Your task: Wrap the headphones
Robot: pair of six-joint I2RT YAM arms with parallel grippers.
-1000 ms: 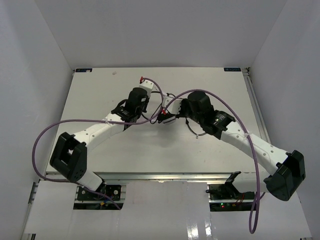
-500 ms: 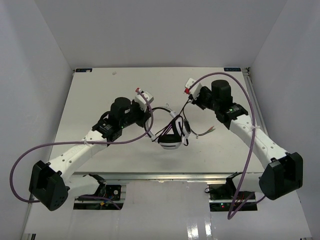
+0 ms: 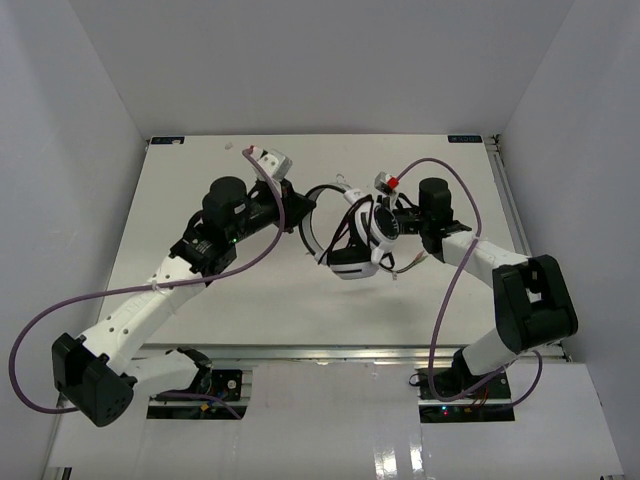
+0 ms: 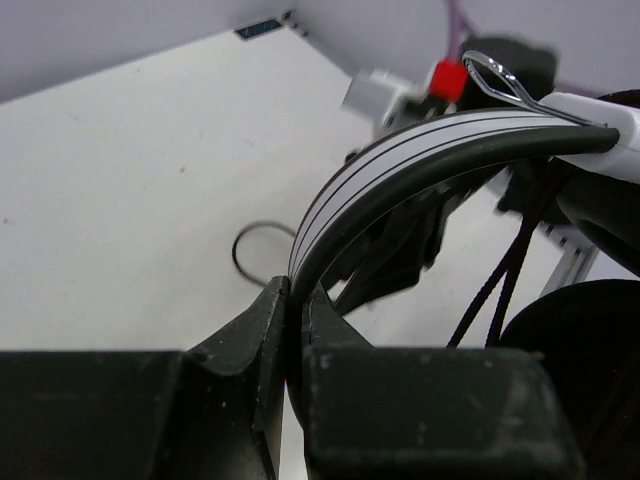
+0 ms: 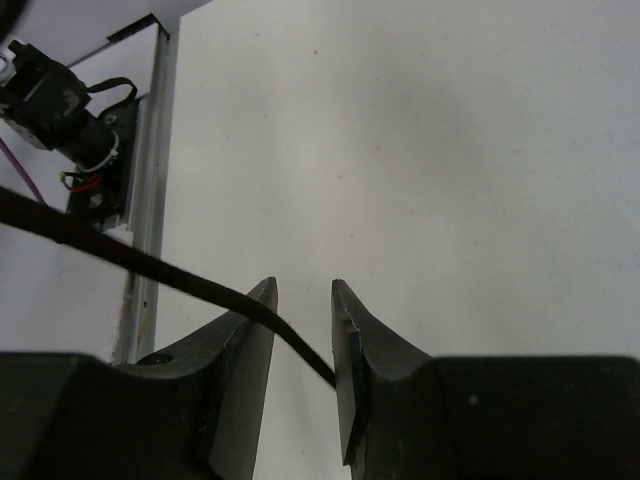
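The headphones (image 3: 350,262) hang above the table's middle, held by their white headband (image 3: 312,222). My left gripper (image 3: 298,210) is shut on that headband; in the left wrist view the jaws (image 4: 295,292) pinch the white-and-black band (image 4: 420,150), with a black earcup (image 4: 585,345) at the right. My right gripper (image 3: 379,222) is beneath the headphones, its fingers hidden from above. In the right wrist view its jaws (image 5: 303,292) stand a little apart, and the thin black cord (image 5: 150,265) runs slack through the gap. The cord's bare end (image 3: 418,260) lies on the table.
Thick purple robot cables (image 3: 455,250) loop over both arms. A slack cord loop (image 4: 245,258) lies on the white table (image 3: 200,190). A metal rail (image 3: 510,215) runs along the table's right edge. White walls enclose the back and sides.
The left gripper carried the headband further back and up. The right arm folded in, its gripper turning and dropping beneath the headphones. The headphones shifted slightly right.
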